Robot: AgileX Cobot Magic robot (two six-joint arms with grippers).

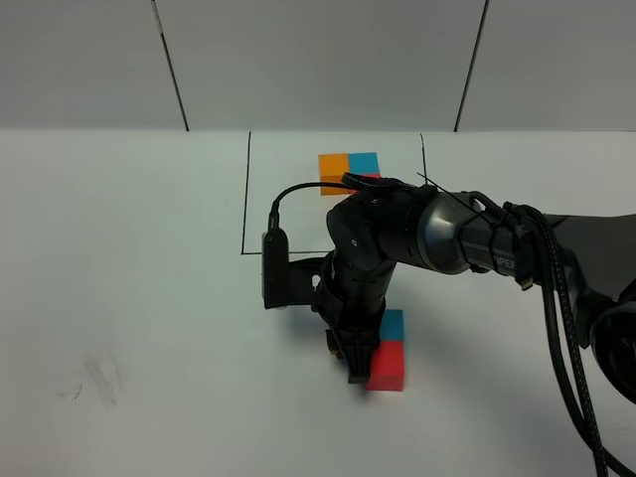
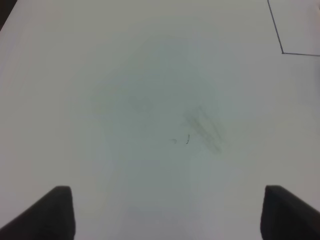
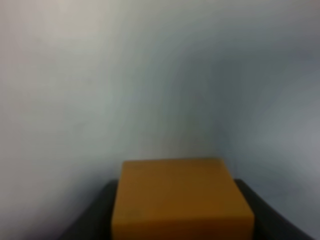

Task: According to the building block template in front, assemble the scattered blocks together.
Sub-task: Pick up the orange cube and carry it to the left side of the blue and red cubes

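Orange cube (image 3: 182, 197) sits clamped between the right gripper's (image 1: 350, 360) dark jaws, at the bottom middle of the wrist view (blurred there). From the high camera, that gripper is lowered against the red cube (image 1: 388, 367), with the teal cube (image 1: 395, 324) touching it at 12 o'clock. Farther toward 12, the template (image 1: 350, 167) lies inside its black-lined rectangle. Left gripper (image 2: 165, 212) hangs spread wide over bare white table (image 2: 150, 90).

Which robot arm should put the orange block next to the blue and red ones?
The right one. Its gripper already has the orange block between its jaws, right beside the teal block and red block. The left gripper is open over bare table.
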